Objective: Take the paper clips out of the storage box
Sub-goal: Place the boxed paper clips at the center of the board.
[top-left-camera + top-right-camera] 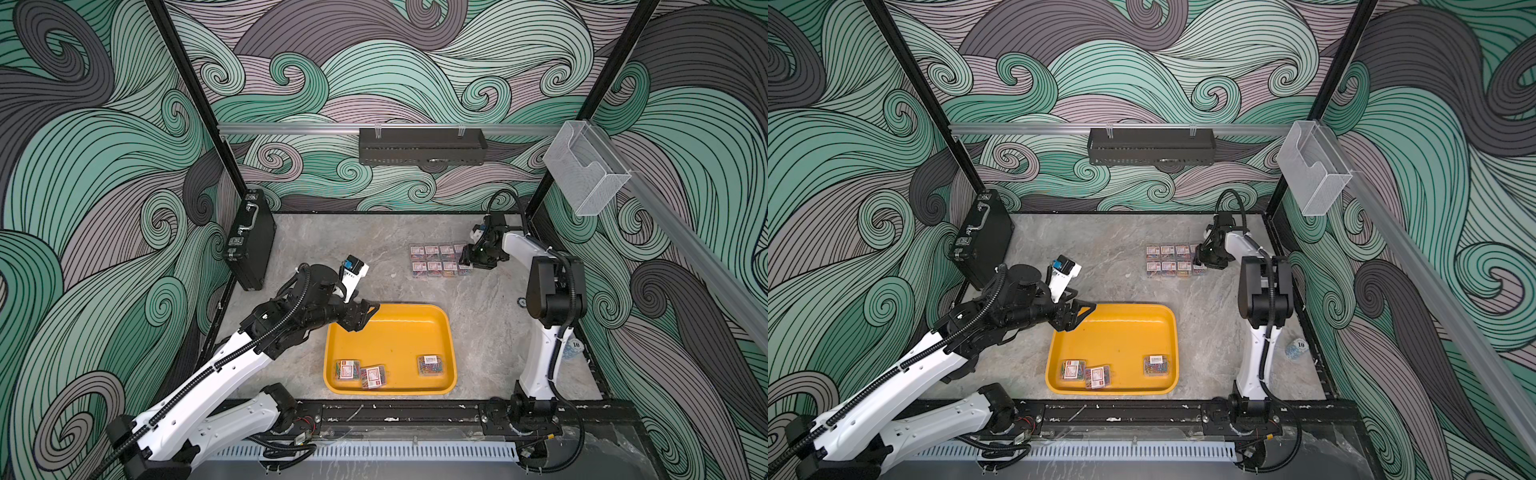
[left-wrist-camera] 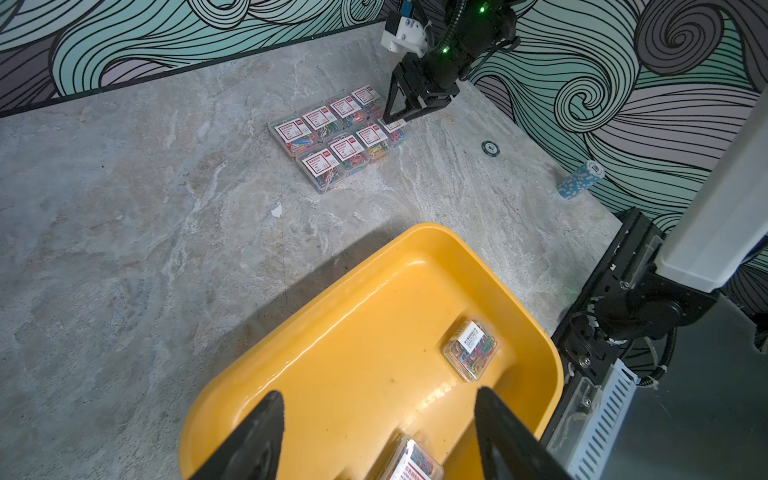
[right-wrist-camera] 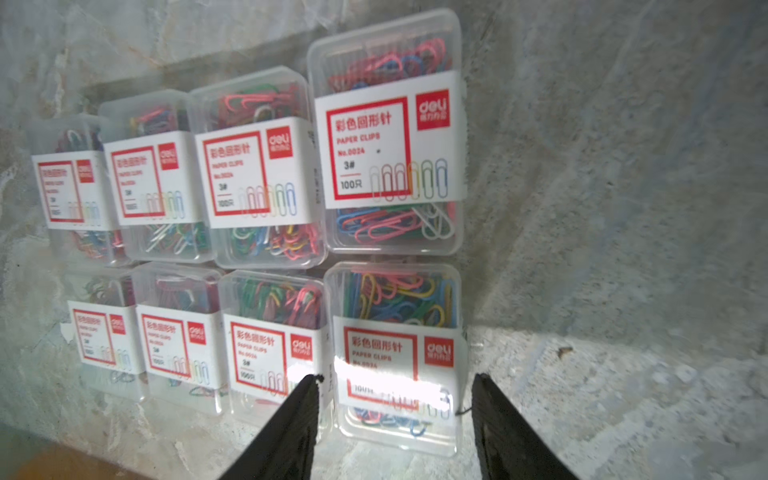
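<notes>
We count one yellow storage tray [image 1: 415, 328], the left gripper [image 1: 365, 318] spread wide and empty above its far corner, three paper-clip boxes [image 1: 372, 376] inside, and a grid of eight [image 1: 440, 259] on the table [image 1: 332, 249] beyond, where only the right wrist view shows the right gripper [image 3: 395, 378] flanking a corner box [image 3: 399, 299]; clamped or not, we cannot tell.

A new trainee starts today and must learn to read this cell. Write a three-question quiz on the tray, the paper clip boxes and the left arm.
1. How many paper clip boxes lie in the yellow tray?
2. True or false: the left gripper holds a box between its fingers.
3. The unloaded boxes on the table form: A) one stack; B) two rows of four; C) a ring.
Key: 1. Three. 2. False: the fingers stand apart and empty. 3. B.
</notes>
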